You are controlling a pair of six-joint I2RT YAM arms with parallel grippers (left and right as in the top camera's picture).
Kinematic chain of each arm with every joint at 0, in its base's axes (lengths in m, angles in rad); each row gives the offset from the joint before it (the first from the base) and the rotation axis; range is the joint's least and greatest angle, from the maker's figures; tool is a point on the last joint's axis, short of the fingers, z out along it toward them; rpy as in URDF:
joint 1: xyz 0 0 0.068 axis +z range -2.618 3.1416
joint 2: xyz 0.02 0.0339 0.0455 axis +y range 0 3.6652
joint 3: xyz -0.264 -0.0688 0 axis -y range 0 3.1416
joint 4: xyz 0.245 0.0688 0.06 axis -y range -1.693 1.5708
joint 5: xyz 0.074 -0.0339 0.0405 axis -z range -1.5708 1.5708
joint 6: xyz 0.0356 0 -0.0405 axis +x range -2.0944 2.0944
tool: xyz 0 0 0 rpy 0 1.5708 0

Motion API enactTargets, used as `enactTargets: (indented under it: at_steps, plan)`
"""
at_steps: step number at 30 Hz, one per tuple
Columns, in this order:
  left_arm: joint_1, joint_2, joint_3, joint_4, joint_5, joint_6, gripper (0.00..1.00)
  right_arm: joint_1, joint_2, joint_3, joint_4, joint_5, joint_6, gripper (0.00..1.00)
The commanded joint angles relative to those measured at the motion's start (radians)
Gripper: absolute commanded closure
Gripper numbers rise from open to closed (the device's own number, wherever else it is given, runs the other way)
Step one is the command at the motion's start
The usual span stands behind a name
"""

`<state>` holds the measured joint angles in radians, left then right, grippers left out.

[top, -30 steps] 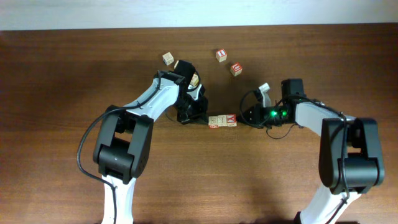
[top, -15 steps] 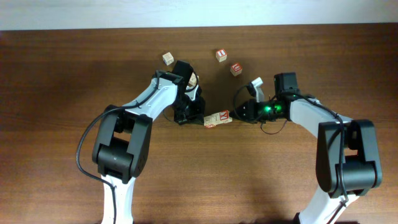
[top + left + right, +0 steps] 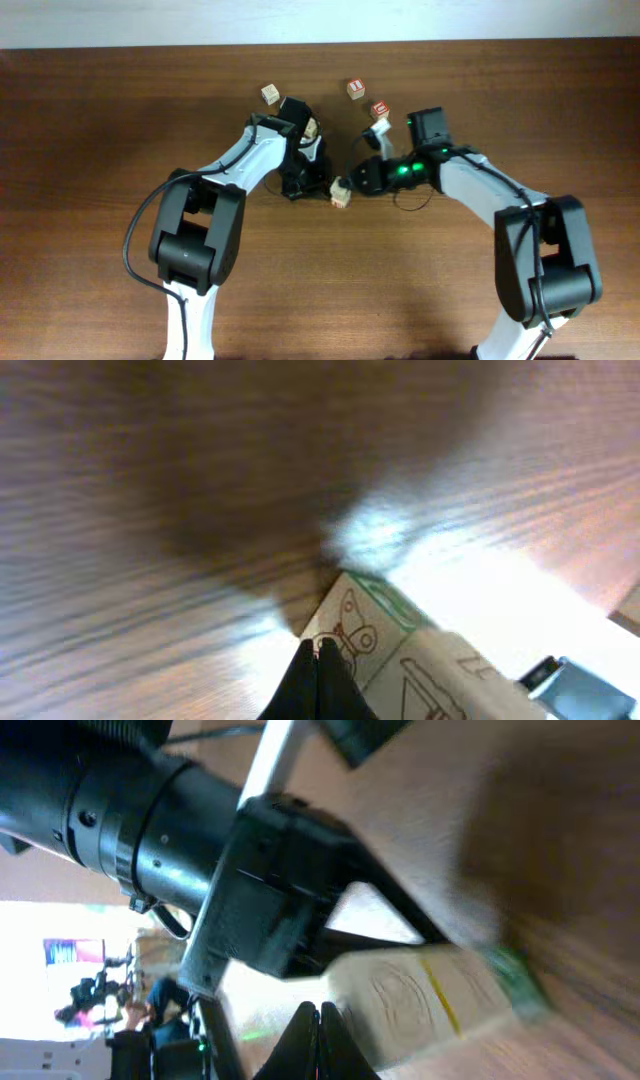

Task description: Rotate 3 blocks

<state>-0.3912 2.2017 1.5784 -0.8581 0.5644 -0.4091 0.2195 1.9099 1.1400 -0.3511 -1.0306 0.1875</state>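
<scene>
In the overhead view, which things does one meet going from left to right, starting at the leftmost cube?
Leftmost cube → left tool → the blocks → right tool → green light on the right arm.

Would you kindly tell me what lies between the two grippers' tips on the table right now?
The overhead view shows the pale blocks lying directly between the left gripper and the right gripper. Both grippers are shut, one close on each side of the blocks.
</scene>
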Motion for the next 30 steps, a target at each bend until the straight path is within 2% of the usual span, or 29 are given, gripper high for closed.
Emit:
enactTargets:
  at_steps: [1,13,25,30]
  plan:
    - [-0.015,0.005,0.006,0.001,0.076,-0.002,1.0,0.016,0.009,-0.01,-0.007,0.075,0.013,0.96]
    - [-0.014,0.005,0.006,0.001,0.075,-0.002,1.0,0.012,0.009,-0.01,-0.009,0.089,0.026,0.96]
    - [-0.012,0.005,0.006,0.002,0.056,-0.002,1.0,-0.05,0.007,-0.01,-0.053,0.084,0.027,0.96]
    - [0.001,0.005,0.011,0.001,0.014,-0.002,1.0,-0.05,0.001,-0.01,-0.053,0.062,0.028,0.96]
